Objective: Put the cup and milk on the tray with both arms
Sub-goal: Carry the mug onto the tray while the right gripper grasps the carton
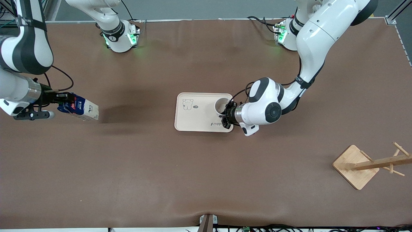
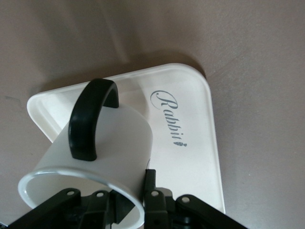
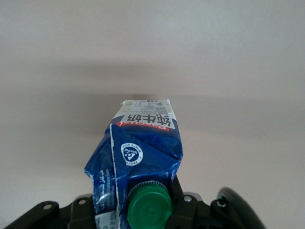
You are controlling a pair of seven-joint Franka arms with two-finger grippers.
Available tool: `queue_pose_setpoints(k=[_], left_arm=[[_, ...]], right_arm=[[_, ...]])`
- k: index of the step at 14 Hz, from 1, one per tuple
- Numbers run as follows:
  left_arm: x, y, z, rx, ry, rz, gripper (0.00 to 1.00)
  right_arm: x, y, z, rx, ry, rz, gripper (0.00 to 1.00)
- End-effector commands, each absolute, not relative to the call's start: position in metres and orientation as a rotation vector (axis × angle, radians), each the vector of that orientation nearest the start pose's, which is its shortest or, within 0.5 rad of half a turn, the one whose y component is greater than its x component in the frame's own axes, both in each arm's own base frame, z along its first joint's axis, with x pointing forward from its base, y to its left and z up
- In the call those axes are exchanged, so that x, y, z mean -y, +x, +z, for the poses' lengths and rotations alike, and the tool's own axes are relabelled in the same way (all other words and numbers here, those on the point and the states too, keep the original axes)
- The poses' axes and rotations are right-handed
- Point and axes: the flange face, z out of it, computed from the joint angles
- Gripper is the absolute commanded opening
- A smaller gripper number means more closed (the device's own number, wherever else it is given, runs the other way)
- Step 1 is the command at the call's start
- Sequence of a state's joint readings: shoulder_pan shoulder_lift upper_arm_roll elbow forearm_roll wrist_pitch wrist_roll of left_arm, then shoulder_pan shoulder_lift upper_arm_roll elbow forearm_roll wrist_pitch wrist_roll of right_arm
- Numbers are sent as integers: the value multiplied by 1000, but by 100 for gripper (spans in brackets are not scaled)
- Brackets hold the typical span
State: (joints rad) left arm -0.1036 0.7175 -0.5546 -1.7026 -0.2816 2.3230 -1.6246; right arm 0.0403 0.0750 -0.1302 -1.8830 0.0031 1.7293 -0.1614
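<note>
The left gripper point(image 1: 227, 116) clamps the small white black-handled cup point(image 1: 221, 106) at the cream rectangular tray's point(image 1: 193, 124) three-o'clock end, apparently unreleased, while the right gripper point(image 1: 55, 100) grips the blue-white milk carton point(image 1: 79, 109) well off toward nine o'clock, undelivered.

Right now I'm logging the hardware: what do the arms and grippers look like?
Both arms are glossy white, rounded shells with black joint bands; the right arm has a silver wrist ring. Thin black cables loop by each wrist. Left gripper and right gripper are black. Bases glow green.
</note>
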Motion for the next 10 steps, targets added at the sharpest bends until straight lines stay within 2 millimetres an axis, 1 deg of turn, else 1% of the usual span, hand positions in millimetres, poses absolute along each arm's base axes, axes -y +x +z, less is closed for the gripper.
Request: queue_pose_setpoints(k=[1,3,5,6,7,8,9,10], left_arm=[[388,559,225,1905,-2642,836,0],[387,558,220,1907,-2634,841,0],[384,559,215,1902,-2633,846,0],[383,560,214,1900,-2634,847,3],[380,562,215,1906,-2634,844,21],[377,564,213,1902,-2640,837,44],[372,568,212,1913,-2634,823,59],[371,569,214,1919,-2634,822,87]], right_arm=[[27,562,484,158,-3107,332,0],[12,567,499,199,-3112,313,0],[-9,569,512,257,-3114,300,0],[-17,569,516,279,-3113,300,0],[-28,569,520,305,-3114,290,0],[-38,569,522,332,-3114,283,0],[-51,569,523,365,-3113,279,0],[-60,568,526,387,-3111,271,0]])
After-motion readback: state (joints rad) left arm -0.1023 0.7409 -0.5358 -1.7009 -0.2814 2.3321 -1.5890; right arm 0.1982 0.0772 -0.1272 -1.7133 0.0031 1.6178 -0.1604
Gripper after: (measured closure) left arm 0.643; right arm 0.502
